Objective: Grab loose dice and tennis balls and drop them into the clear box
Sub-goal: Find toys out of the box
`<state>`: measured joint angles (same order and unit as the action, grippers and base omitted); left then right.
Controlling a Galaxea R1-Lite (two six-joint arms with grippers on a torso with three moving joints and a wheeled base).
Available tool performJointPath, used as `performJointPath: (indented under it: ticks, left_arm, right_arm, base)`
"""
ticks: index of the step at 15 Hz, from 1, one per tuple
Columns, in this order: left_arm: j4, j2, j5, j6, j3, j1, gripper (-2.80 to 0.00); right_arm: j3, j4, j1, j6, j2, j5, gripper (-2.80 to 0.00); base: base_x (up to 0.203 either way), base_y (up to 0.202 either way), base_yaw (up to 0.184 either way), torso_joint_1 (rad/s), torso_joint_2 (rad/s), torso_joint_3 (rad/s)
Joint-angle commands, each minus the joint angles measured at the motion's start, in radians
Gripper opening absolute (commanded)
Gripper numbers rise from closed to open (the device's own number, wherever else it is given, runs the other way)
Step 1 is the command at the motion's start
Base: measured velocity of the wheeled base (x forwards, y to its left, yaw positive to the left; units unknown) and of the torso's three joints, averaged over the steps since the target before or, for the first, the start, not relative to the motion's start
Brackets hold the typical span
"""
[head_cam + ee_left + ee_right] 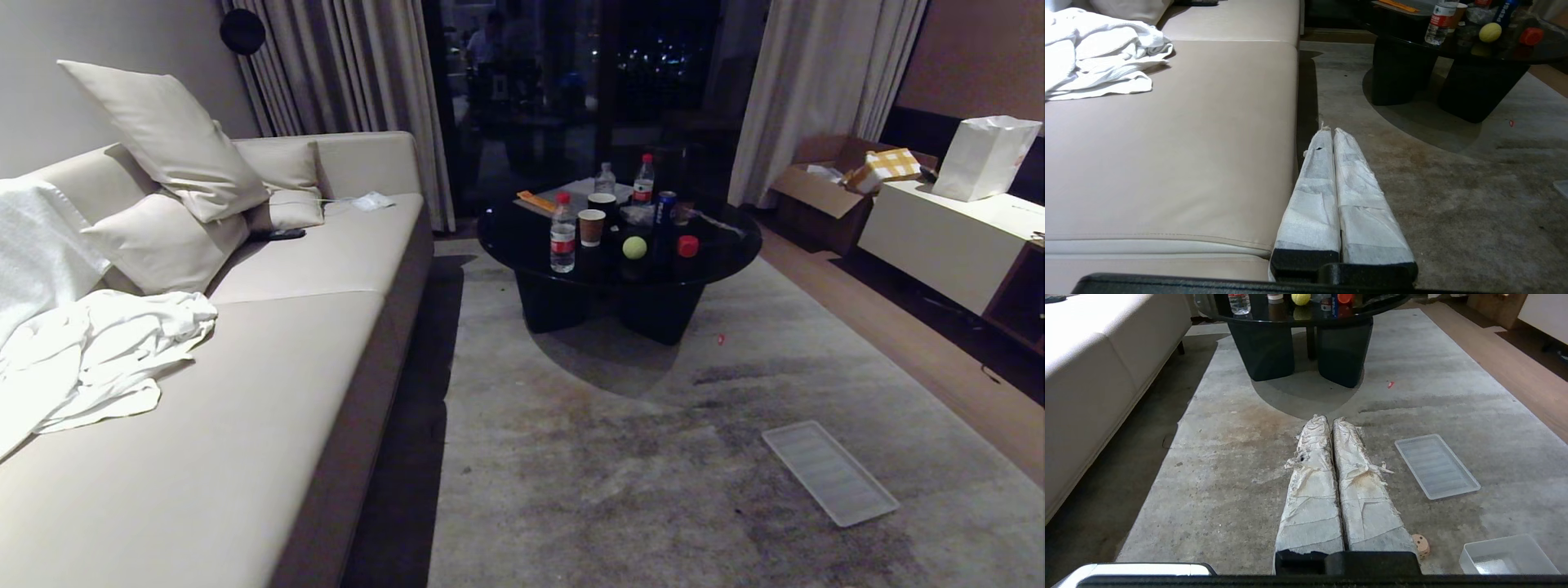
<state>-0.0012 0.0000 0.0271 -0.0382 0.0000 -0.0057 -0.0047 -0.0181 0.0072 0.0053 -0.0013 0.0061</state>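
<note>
A yellow-green tennis ball (634,247) and a red die (688,246) sit near the front edge of the round black table (735,237). The left wrist view shows the same ball (1490,32) and red die (1531,36) far ahead. On the carpet a beige die (1421,546) lies close beside my right gripper (1327,417), and the clear box (1498,541) stands just to the right of that die. My left gripper (1329,130) hangs beside the sofa's front edge. Both grippers are shut and hold nothing. Neither arm shows in the head view.
A flat ribbed white panel (829,472) lies on the carpet. Bottles (562,233), cups (591,227) and a can crowd the table. A small red cap (720,338) lies on the carpet by the table's base. The beige sofa (269,392) runs along the left, with white cloth (98,359) on it.
</note>
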Motion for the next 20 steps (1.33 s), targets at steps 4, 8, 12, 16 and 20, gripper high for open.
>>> performJointPath:
  ticks: [4, 8, 12, 16, 20]
  left_arm:
    - [0.001, 0.000, 0.013, -0.009, 0.002, 0.000, -2.80]
    - [0.000, 0.000, 0.017, -0.012, 0.002, 0.000, -2.80]
    - [0.000, 0.000, 0.016, -0.009, 0.002, 0.000, -2.80]
    - [0.000, 0.000, 0.014, -0.007, 0.002, 0.000, -2.80]
    - [0.001, 0.000, 0.014, -0.008, 0.002, 0.000, -2.80]
  right_arm:
    - [0.000, 0.000, 0.000, 0.001, 0.001, 0.000, -2.80]
    - [-0.001, -0.003, 0.000, -0.001, 0.001, 0.002, -2.80]
    - [-0.001, -0.002, 0.000, 0.001, 0.001, 0.002, -2.80]
    - [-0.001, -0.002, 0.000, 0.001, 0.001, 0.002, -2.80]
    - [-0.001, -0.002, 0.000, -0.001, 0.001, 0.002, -2.80]
  base:
    - [0.000, 0.000, 0.000, 0.000, 0.00, 0.000]
    - [0.000, 0.000, 0.000, 0.000, 0.00, 0.000]
    - [-0.003, 0.007, -0.130, 0.003, 0.00, 0.003]
    - [-0.002, 0.011, -0.166, 0.001, 0.00, 0.000]
    - [0.000, 0.008, -0.150, -0.001, 0.00, 0.004]
